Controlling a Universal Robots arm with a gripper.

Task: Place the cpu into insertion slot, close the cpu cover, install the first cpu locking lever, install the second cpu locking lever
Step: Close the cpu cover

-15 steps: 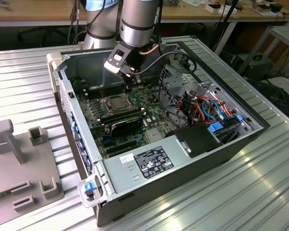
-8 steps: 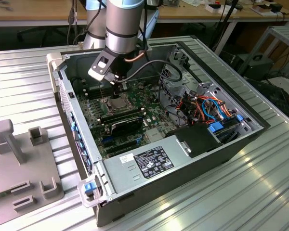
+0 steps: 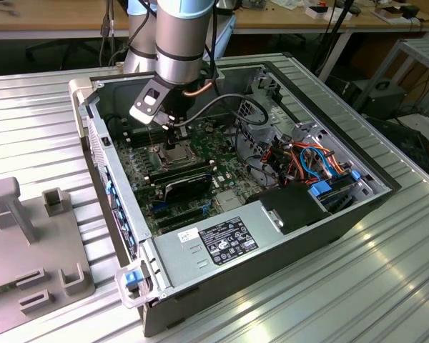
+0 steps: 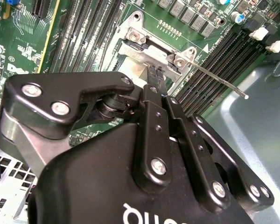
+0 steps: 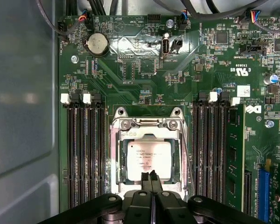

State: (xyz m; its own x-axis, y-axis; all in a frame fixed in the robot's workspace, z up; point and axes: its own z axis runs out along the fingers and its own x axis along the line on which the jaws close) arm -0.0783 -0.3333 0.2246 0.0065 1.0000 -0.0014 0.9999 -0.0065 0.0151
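The silvery cpu lies flat in the insertion slot on the green board. The cpu cover, a silver frame, lies down around it. My gripper is shut, with nothing visible between its black fingers. It hovers just over one edge of the chip. In the exterior view the gripper hangs straight above the socket inside the open computer case. A thin metal locking lever runs out from a corner of the cover, its free end over the memory slots.
Long black memory slots flank the socket on both sides. A coin battery sits farther along the board. The grey case wall is close by. A black card, a bundle of cables and the power supply fill the case.
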